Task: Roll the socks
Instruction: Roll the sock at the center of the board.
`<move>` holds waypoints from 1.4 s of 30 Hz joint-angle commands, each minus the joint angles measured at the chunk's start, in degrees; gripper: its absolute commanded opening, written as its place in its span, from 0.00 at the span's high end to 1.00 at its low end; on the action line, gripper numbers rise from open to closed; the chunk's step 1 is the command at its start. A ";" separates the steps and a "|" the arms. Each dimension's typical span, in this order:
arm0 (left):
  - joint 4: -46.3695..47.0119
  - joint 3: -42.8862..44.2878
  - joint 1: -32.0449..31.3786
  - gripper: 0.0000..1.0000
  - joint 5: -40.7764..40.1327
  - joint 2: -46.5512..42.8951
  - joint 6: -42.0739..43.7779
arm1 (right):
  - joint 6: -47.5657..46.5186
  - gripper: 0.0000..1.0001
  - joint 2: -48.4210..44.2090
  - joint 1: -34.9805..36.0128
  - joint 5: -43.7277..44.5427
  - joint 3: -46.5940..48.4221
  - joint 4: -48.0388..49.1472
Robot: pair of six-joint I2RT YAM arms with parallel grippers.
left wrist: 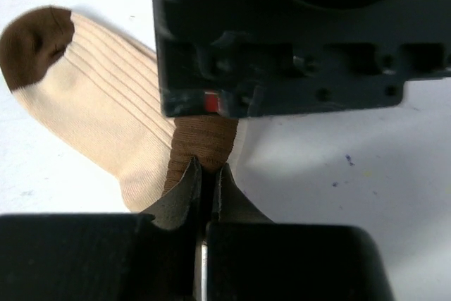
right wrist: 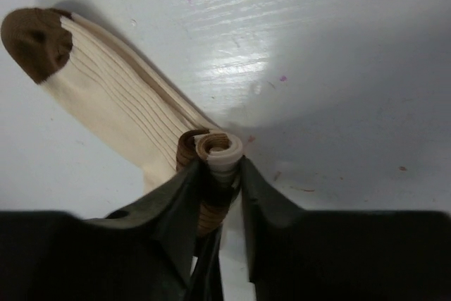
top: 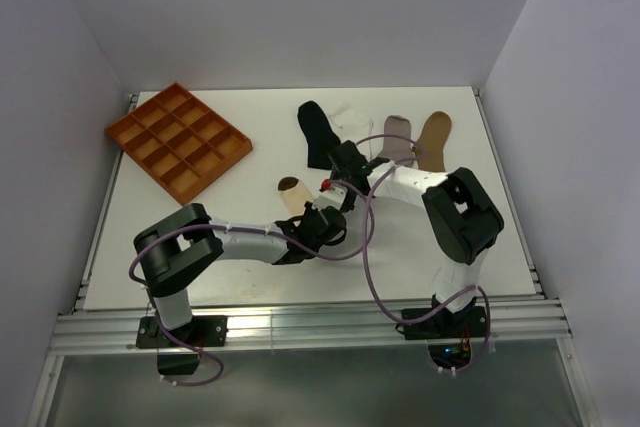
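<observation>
Right wrist view: cream brown-banded sock [right wrist: 106, 96] judged soft, light, springy, best held at its rolled cuff [right wrist: 217, 147]; left gripper [left wrist: 208, 170] jaws pinched together on that cuff, right gripper [right wrist: 222, 168] jaws astride the roll, grip uncertain.

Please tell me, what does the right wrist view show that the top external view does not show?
Only the right wrist view shows the rolled end of the cream sock: a tight spiral of brown and cream sitting between the fingers of the right gripper. Only the top external view shows the orange tray, the black sock, the white sock, the grey sock and the tan sock. Both show the cream sock's flat foot with its brown toe, lying on the white table.
</observation>
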 commanded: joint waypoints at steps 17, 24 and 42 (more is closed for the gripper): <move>-2.65 4.29 18.02 1.00 56.17 2.92 -9.10 | 7.65 0.46 -21.97 -1.26 12.42 -18.40 7.48; -5.38 7.20 19.34 1.00 59.68 7.15 -8.92 | 8.62 0.47 -22.33 -1.26 12.59 -21.31 8.01; -10.57 12.13 21.89 0.99 63.81 12.86 -12.70 | 12.31 0.48 -17.58 -1.34 12.68 -22.28 9.59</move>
